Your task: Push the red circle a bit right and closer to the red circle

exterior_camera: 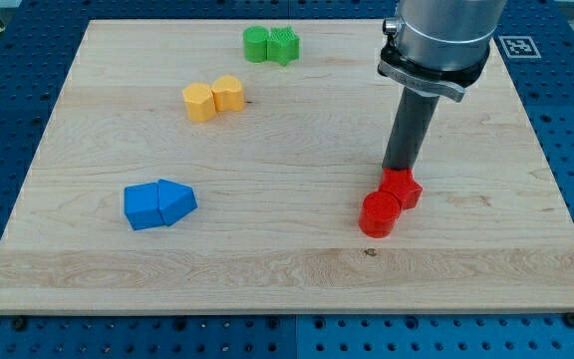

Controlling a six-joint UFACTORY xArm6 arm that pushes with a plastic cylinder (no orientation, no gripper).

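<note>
While no hand shows, my tip [398, 170] touches red star [402, 187], beside red circle [378, 213].

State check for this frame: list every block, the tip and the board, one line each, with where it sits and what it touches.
my tip: down at the board, just above the red star-like block.
red circle: flat, touching the red star-like block.
red star-like block: flat, upper right of the circle.
blue blocks: pair, touching.
yellow blocks: pair, touching.
green blocks: pair, touching.
wooden board: level.
</note>
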